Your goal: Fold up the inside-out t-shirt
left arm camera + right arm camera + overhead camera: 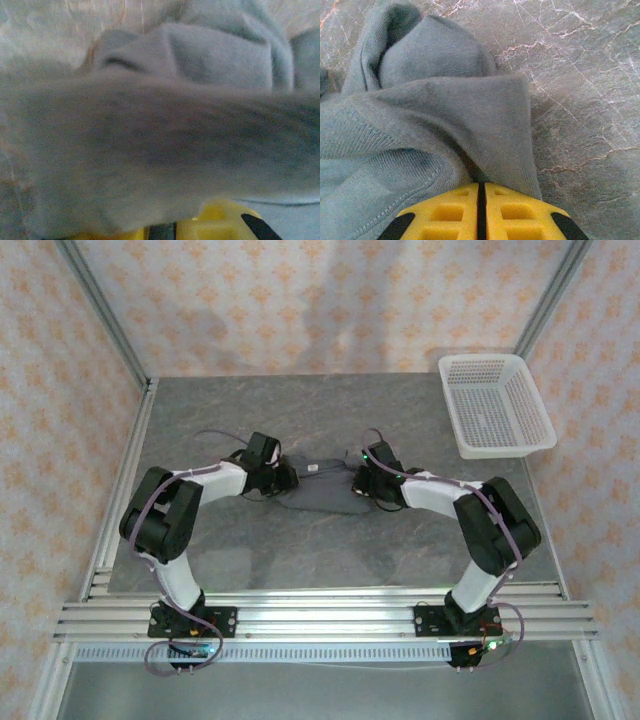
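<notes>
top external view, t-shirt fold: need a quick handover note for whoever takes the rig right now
Left gripper: at the t-shirt's left end, with cloth draped over its fingers; whether it is clamped cannot be told.
Right gripper: almost shut, at a fold at the right end.
Things: the t-shirt lies in a narrow strip mid-table between the grippers. The white basket stands at the far right, apart from it.
Done: the t-shirt looks largely folded.
Left: probably straighten the folded shirt.
</notes>
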Available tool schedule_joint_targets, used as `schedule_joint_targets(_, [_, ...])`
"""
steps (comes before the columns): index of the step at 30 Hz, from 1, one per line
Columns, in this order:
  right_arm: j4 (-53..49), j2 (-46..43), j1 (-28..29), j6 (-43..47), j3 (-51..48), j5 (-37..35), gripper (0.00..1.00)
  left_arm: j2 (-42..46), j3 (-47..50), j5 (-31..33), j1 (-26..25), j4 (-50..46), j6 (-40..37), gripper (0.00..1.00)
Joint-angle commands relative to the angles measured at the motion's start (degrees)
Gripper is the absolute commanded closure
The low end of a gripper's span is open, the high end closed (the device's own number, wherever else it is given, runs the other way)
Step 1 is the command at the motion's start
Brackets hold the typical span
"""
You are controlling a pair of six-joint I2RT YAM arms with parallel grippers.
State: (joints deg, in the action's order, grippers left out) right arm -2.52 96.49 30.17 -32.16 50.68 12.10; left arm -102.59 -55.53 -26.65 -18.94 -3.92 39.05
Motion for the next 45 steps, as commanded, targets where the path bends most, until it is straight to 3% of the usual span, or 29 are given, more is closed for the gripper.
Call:
schedule_joint_targets(1, [-1.9, -1.1, -0.3, 0.1, 0.0, 0.9, 0.87, -1.2, -1.3, -2.3, 2.1, -0.4, 1.3, 0.76])
schedule_joint_targets(6, [-4.4, -8.2, -0.4, -2.4, 1.5, -2.2, 0.74, 7.4, -2.6, -2.6, 1.8, -3.5, -1.4, 0.54])
schedule_joint_targets(8, [-6.9, -10.4, -0.7, -6.3, 1.2, -7.0, 0.62, 11.0, -3.5, -1.4, 1.8, -6.2, -2.8, 0.49])
schedule_joint_targets(9, [-7.8, -10.8, -0.9, -8.1, 0.8, -8.1, 0.48, 12.9, -3.7, -0.9, 1.8, -7.0, -3.3, 0.47])
schedule_joint_targets(11, [-7.1, -10.7, -1.3, -10.6, -0.4, -7.0, 0.38, 17.4, -3.9, 0.4, 1.8, -8.9, -4.5, 0.41])
schedule_joint_targets(16, [1.4, -4.4, -0.4, -19.3, -2.0, 4.9, 0.33, 29.9, -3.5, 6.8, 1.9, -15.6, -7.5, 0.17])
schedule_joint_targets(18, [3.6, -1.5, 1.2, -19.8, -0.8, 6.2, 0.35, 33.7, -2.7, 9.7, 1.9, -18.4, -8.1, 0.07])
schedule_joint_targets(23, [5.5, 7.8, 3.6, -19.3, 6.5, 9.2, 0.61, 39.8, 0.5, 13.1, 2.2, -22.6, -8.1, 0.05])
schedule_joint_targets(27, [4.7, 18.0, 6.1, -17.8, 19.0, 10.1, 0.72, 42.5, 4.1, 16.2, 2.6, -23.4, -6.1, 0.05])
schedule_joint_targets(32, [4.9, 34.6, 9.9, -20.0, 42.0, 13.2, 0.67, 41.5, 5.3, 20.6, 4.8, -27.1, -1.2, 0.05])
schedule_joint_targets(35, [2.0, 41.5, 11.9, -19.9, 56.8, 14.9, 0.49, 40.9, 6.0, 19.7, 7.7, -27.3, 1.9, 0.06])
schedule_joint_targets(38, [-1.6, 36.9, 11.1, -16.7, 58.0, 10.7, 0.34, 41.3, 7.6, 17.1, 11.4, -25.6, 7.4, 0.02])
schedule_joint_targets(41, [3.1, 25.3, 7.8, -16.4, 47.4, 9.7, 0.30, 38.6, 9.2, 11.4, 14.3, -20.6, 12.7, 0.00])
schedule_joint_targets(45, [1.7, 7.1, 4.2, -13.2, 32.0, 5.1, 0.27, 27.5, 5.5, 4.3, 14.5, -14.7, 16.6, 0.04])
